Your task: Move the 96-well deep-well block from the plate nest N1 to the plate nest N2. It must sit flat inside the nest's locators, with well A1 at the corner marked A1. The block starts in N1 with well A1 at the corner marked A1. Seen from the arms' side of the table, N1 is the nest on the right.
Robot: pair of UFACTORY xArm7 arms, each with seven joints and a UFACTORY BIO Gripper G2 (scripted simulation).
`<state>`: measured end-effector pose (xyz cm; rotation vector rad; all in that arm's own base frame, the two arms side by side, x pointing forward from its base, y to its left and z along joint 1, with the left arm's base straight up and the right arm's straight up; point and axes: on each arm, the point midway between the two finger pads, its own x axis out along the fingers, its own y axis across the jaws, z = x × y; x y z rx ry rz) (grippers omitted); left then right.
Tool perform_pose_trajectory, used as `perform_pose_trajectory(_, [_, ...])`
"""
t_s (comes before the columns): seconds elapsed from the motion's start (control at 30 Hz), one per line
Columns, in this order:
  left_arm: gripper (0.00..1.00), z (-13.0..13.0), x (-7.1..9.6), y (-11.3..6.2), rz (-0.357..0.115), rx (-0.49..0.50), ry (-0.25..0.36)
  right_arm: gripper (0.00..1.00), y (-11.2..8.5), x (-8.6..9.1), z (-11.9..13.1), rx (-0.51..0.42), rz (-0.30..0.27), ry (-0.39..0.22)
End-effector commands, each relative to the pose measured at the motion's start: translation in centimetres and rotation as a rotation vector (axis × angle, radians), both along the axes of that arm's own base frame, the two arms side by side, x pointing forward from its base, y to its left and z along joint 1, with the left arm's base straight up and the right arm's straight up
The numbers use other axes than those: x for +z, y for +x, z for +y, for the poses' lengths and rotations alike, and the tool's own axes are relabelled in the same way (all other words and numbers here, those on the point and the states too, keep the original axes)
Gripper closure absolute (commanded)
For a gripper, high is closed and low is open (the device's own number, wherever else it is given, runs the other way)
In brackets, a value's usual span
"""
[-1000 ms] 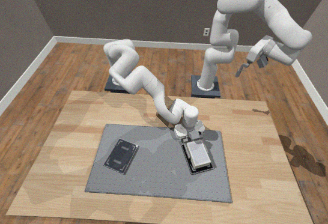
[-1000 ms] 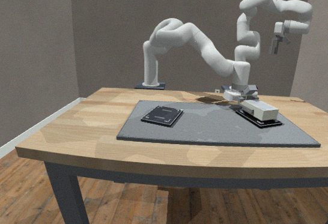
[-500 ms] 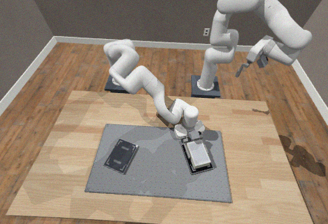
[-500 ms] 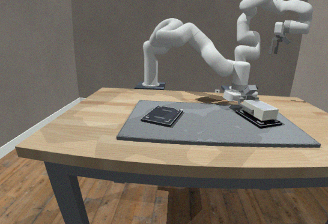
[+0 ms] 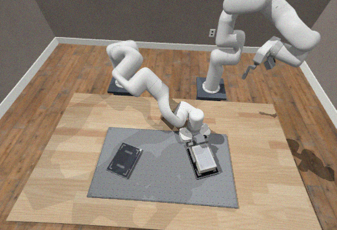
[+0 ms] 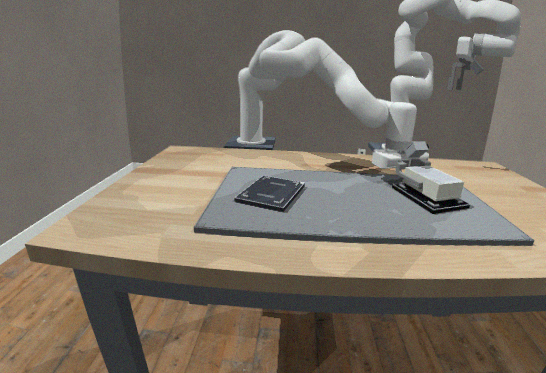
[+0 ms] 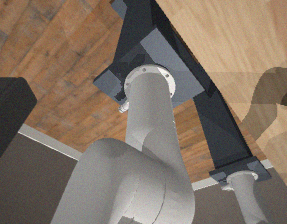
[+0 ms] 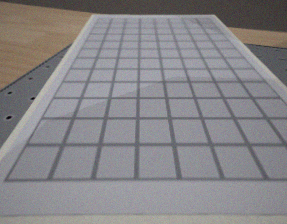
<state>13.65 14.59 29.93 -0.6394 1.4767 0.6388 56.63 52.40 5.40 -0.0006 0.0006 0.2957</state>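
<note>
The white deep-well block (image 5: 205,159) (image 6: 440,183) (image 8: 144,105) is low over nest N2 (image 5: 194,168) (image 6: 450,208), roughly in line with it. Dark nest shows beneath and around it; whether it rests flat is too small to tell. Its well A1 cannot be made out. My right gripper (image 5: 200,150) (image 6: 422,178) is shut on the block, with a finger along its long side. Nest N1 (image 5: 124,160) (image 6: 270,189) is empty, with corner locators and a pale corner mark. My left gripper (image 5: 247,72) (image 6: 455,79) is open and empty, high behind the table.
Both nests lie on a grey mat (image 5: 163,174) (image 6: 350,218) on the wooden table (image 5: 265,168) (image 6: 125,213). My right arm reaches across the table's back edge to N2. The left wrist view shows arm bases, an arm and floor; the block fills most of the right wrist view.
</note>
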Motion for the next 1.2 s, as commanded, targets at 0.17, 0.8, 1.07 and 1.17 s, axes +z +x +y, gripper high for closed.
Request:
perform_pose_trajectory(0.17, [0.00, 0.03, 0.07, 0.03, -0.002, 0.000, 0.001, 1.00, 0.10, 0.29, 0.12, 0.000, -0.004, 0.005])
perform_pose_trajectory(0.8, [0.00, 0.03, 0.07, 0.03, -0.002, 0.000, 0.001, 1.00, 0.10, 0.01, 0.12, 0.000, -0.004, 0.005])
perform_pose_trajectory(1.07, [0.00, 0.03, 0.07, 0.03, -0.002, 0.000, 0.001, 1.00, 0.10, -0.09, 0.12, 0.000, -0.004, 0.005])
perform_pose_trajectory(1.17, [0.00, 0.03, 0.07, 0.03, -0.002, 0.000, 0.001, 1.00, 0.10, -0.14, 0.12, 0.000, -0.004, 0.005])
